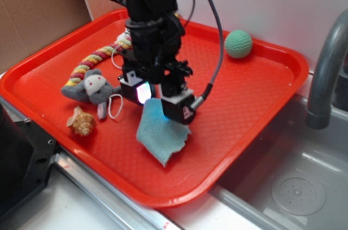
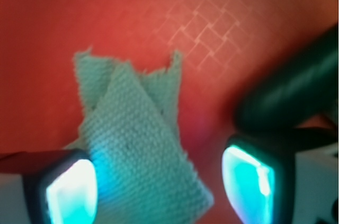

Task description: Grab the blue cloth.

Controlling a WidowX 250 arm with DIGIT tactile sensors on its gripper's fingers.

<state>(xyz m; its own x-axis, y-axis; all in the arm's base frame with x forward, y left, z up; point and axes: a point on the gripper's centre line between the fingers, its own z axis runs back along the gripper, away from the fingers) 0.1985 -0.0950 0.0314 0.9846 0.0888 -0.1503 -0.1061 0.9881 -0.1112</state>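
Observation:
The blue cloth [image 1: 161, 130] is a pale teal rag with frayed edges, folded over itself on the red tray [image 1: 255, 99]. In the wrist view the blue cloth [image 2: 137, 150] fills the lower middle. My gripper [image 1: 159, 100] hangs right over its near-top corner, jaws apart. In the wrist view the gripper [image 2: 159, 192] is open: the glowing left pad [image 2: 71, 192] touches the cloth's edge, the right pad [image 2: 249, 184] stands clear of it over bare tray. The cloth's upper end is hidden under the fingers in the exterior view.
On the tray lie a grey plush mouse [image 1: 89, 89], a striped rope toy [image 1: 98, 58], a seashell [image 1: 81, 122] and a green crocheted ball [image 1: 238, 43]. A grey faucet [image 1: 326, 72] and sink [image 1: 288, 181] are to the right. Cardboard stands behind left.

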